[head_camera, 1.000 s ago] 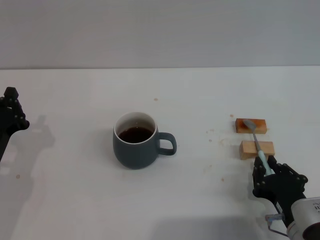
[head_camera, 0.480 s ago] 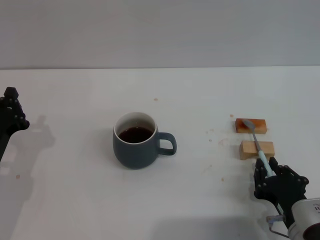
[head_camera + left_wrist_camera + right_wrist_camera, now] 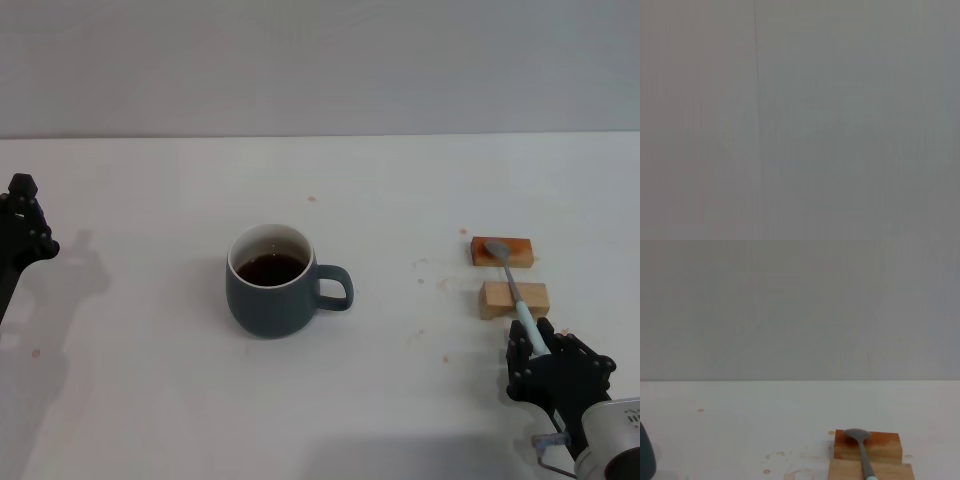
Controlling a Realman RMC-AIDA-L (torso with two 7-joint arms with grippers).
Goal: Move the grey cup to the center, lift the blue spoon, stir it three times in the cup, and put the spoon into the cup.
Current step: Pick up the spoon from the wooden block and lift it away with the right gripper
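Observation:
The grey cup (image 3: 270, 290) stands mid-table with dark liquid inside and its handle pointing right; a sliver of it shows in the right wrist view (image 3: 646, 456). The blue spoon (image 3: 512, 280) lies across two wooden blocks, its metal bowl (image 3: 856, 434) on the far block and its pale blue handle pointing toward me. My right gripper (image 3: 529, 334) sits low at the near right. It is closed on the spoon, with a finger on either side of the handle's end. My left gripper (image 3: 20, 218) is parked at the far left edge.
The far wooden block (image 3: 501, 250) and the near one (image 3: 514, 298) sit right of the cup and carry the spoon. Small brown specks dot the white table (image 3: 400, 200). A grey wall rises behind; the left wrist view shows only that.
My right gripper has closed slightly further on the spoon's handle. The spoon, cup and left arm have not moved.

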